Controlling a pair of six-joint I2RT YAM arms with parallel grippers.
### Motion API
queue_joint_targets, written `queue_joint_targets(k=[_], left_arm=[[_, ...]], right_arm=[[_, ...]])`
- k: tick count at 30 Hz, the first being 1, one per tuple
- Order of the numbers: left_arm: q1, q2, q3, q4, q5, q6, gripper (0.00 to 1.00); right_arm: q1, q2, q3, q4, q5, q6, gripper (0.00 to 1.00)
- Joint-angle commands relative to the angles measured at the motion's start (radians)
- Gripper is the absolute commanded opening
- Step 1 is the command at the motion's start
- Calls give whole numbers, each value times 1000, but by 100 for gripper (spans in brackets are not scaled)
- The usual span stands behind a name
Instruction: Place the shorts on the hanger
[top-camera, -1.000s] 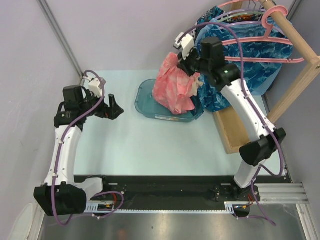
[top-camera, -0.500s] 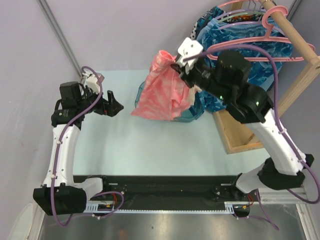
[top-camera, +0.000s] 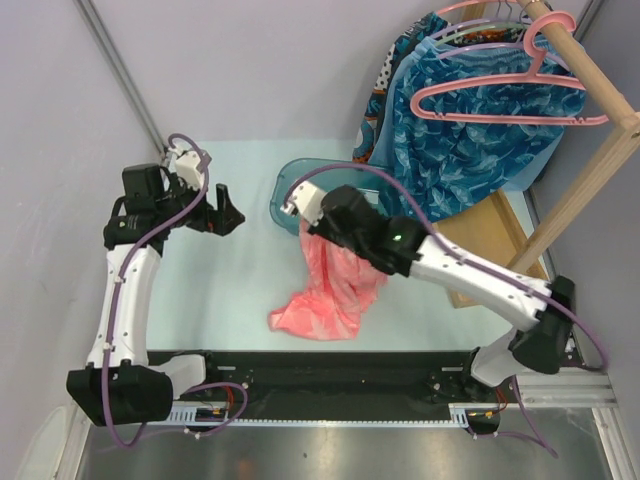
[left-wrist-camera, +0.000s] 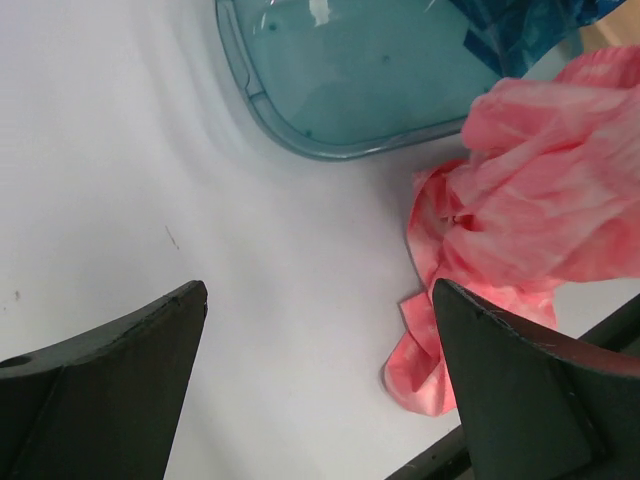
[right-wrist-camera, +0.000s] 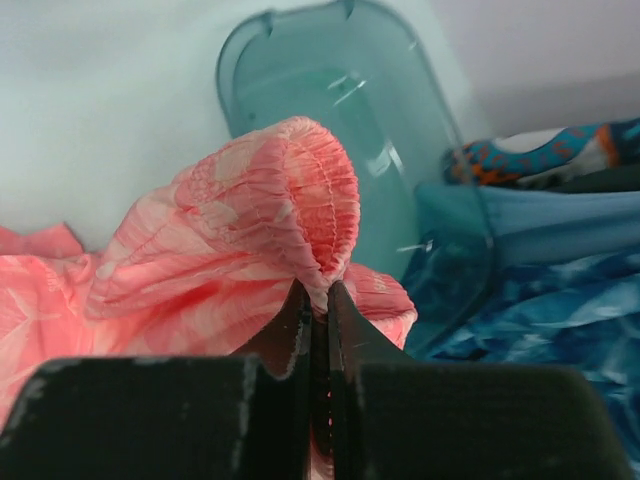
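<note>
The coral-pink shorts (top-camera: 328, 290) hang from my right gripper (top-camera: 308, 228), with their lower end bunched on the table near the front edge. In the right wrist view the gripper (right-wrist-camera: 318, 292) is shut on the gathered waistband (right-wrist-camera: 305, 190). The bright-pink hanger (top-camera: 510, 119) hangs empty on the wooden rod at the back right, in front of blue garments. My left gripper (top-camera: 226, 214) is open and empty to the left of the tray. In its wrist view (left-wrist-camera: 320, 300) the shorts (left-wrist-camera: 540, 200) lie to the right of its fingers.
A teal tray (top-camera: 285, 190) sits behind the shorts and also shows in the left wrist view (left-wrist-camera: 340, 80) and the right wrist view (right-wrist-camera: 300, 70). A wooden rack (top-camera: 600, 150) stands at the right with blue garments (top-camera: 470, 160) on other hangers. Its base (top-camera: 480, 285) rests on the table.
My right arm has swung the shorts from above the tray down and toward the near middle of the table. Their lower end now rests on the table. The left arm has hardly moved.
</note>
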Motion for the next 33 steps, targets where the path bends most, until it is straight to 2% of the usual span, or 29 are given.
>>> queue_joint_targets(k=[1, 3, 4, 5, 6, 7, 9, 10, 11, 13, 14, 18, 19, 22, 26, 29, 33], left_arm=[[13, 4, -13, -51, -74, 64, 100], [27, 23, -13, -86, -55, 95, 100], [29, 23, -16, -95, -48, 112, 100], [30, 21, -20, -109, -35, 130, 100], [30, 9, -39, -112, -28, 173, 100], [30, -3, -53, -103, -19, 190, 100], [33, -37, -108, -91, -2, 271, 100], [33, -39, -122, -100, 36, 302, 100], [33, -39, -134, -114, 58, 337, 100], [33, -13, -151, -187, 115, 461, 100], [33, -2, -158, -212, 161, 503, 100], [33, -5, -236, -396, 296, 957, 99], [30, -22, -264, -375, 307, 990, 99], [-17, -77, -356, -211, 275, 942, 100], [-237, -68, -425, -71, 154, 832, 99], [-325, -63, -490, 82, 66, 749, 100], [-358, -34, -504, 147, 57, 716, 100]], right_arm=[[77, 89, -51, 210, 126, 104, 0], [132, 105, -54, 198, 79, 56, 0], [184, 111, -57, 172, 44, 38, 25], [196, 106, -57, 102, 1, 33, 41], [198, 99, -69, 64, -113, 41, 50], [189, 85, -77, 7, -174, 50, 66], [119, 40, -97, -30, -343, 73, 82], [82, 30, -98, -86, -430, 73, 84], [-11, 8, -98, -107, -544, 84, 84], [-113, 0, -100, -147, -654, 119, 84], [-203, 3, -100, -156, -718, 133, 85], [-380, 46, -101, -164, -852, 141, 79], [-398, 57, -100, -144, -861, 136, 78], [-441, 106, -100, -89, -848, 140, 75], [-455, 160, -95, -40, -806, 122, 75], [-455, 203, -97, -1, -785, 101, 74], [-463, 252, -95, 52, -768, 93, 74]])
